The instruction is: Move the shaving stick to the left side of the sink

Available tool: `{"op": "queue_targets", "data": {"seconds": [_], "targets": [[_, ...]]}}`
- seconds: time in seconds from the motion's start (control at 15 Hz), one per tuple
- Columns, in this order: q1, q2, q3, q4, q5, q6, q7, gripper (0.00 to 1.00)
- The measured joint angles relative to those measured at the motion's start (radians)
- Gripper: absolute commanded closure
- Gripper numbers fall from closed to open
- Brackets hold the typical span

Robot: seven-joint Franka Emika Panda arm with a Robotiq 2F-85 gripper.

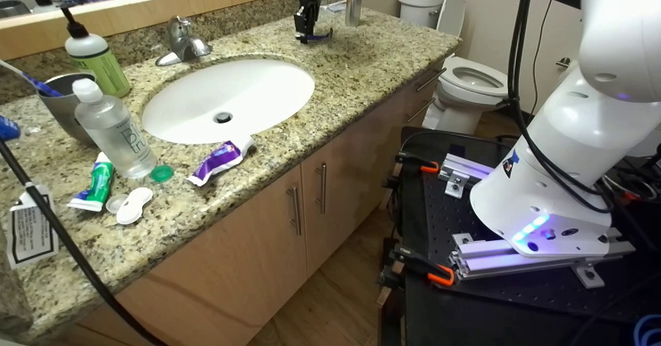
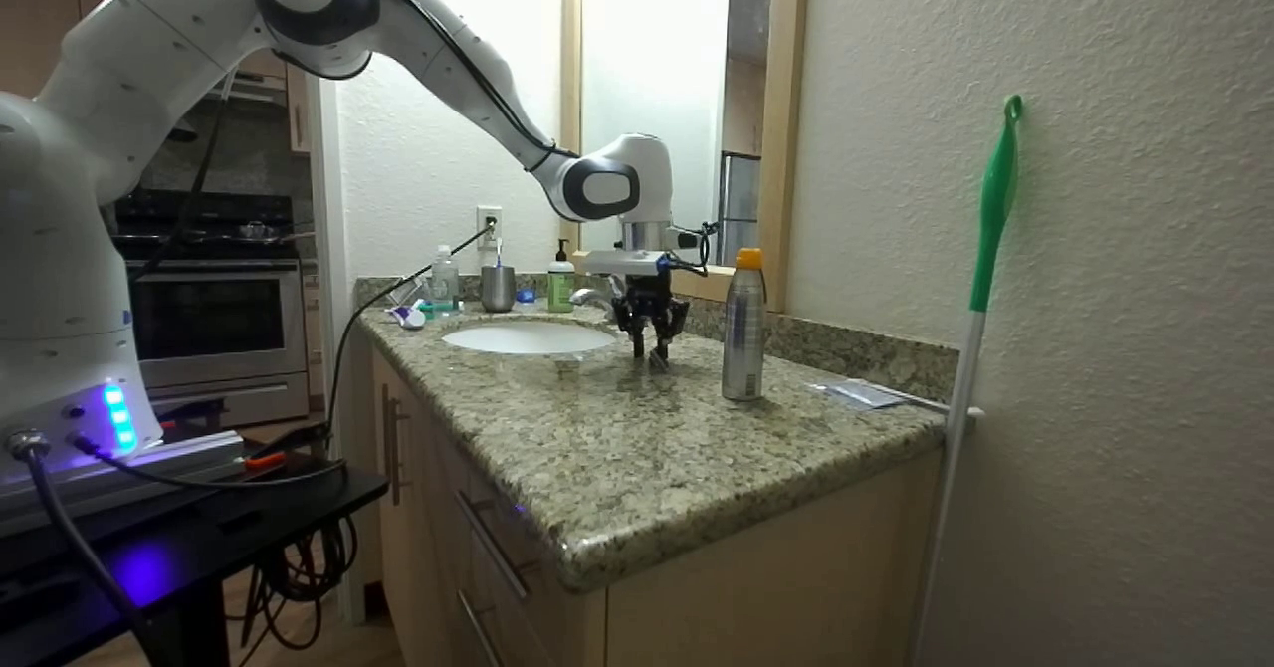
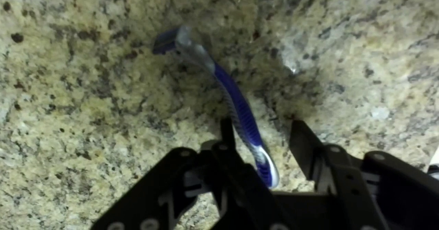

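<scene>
On the counter (image 1: 382, 57), the shaving stick (image 3: 240, 110) is lying with the fingers (image 3: 303, 144) standing apart on either side.
In the wrist view, the shaving stick is passing between the fingers, lying closer to one and leaving a gap to the other; contact with the nearer one is not showing clearly. In both exterior views, the fingers are hanging low between the sink (image 1: 227, 95) and the upright silver bottle (image 2: 744, 333).

Razor (image 3: 240, 110), one. Sink (image 1: 263, 90), one. Faucet (image 1: 185, 46), one. Pump bottle (image 1: 103, 66), one. Clear bottle (image 1: 116, 134), one. Squeeze tubes (image 1: 221, 161) (image 1: 99, 183), two. Tumbler (image 1: 63, 112), one. Toothbrush (image 1: 42, 85), one. Metallic canister (image 2: 743, 338), one.
</scene>
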Motion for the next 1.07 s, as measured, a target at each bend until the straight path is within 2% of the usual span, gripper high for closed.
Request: {"op": "queue_targets", "data": {"seconds": [0.13,0.2,0.47,0.67,0.87,1.07], "targets": [[0.000,-0.002,0.004,0.004,0.008,-0.020,0.000,0.96],[0.000,-0.002,0.006,0.005,0.011,-0.024,0.000,0.99],[0.000,-0.002,0.007,0.007,0.012,-0.030,-0.002,0.96],[-0.001,-0.026,0.027,0.005,0.026,-0.146,-0.069,0.96],[0.009,-0.135,0.059,-0.044,0.042,-0.289,-0.181,0.96],[0.040,-0.294,0.060,-0.137,0.042,-0.391,-0.311,0.96]]}}
